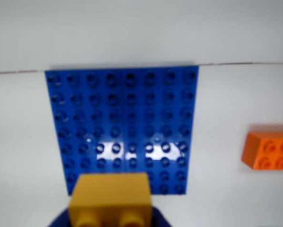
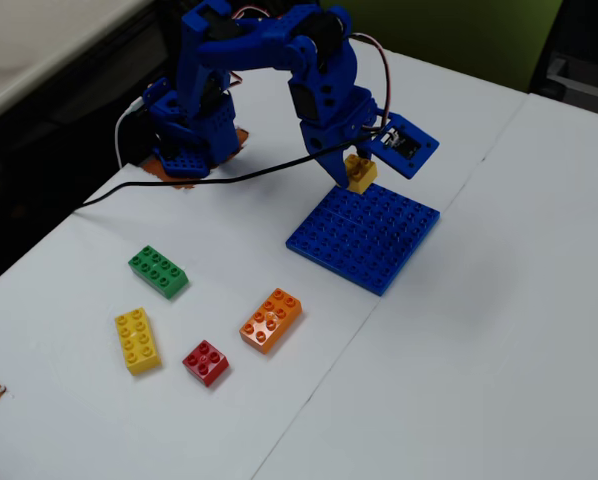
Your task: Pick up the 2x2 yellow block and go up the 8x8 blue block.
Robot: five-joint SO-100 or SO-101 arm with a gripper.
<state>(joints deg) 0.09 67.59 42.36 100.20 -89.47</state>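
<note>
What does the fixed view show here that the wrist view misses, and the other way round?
Only the fixed view shows the blue arm, the green brick, the long yellow brick, the red brick and the black cable. Only the wrist view shows the baseplate's stud grid close up. Both show the gripper holding the 2x2 yellow block over the edge of the 8x8 blue block, plus the orange brick on the white table.

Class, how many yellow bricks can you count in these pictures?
2: the 2x2 yellow block held in the tool above the 8x8 blue block; a longer yellow brick on the table.
</note>
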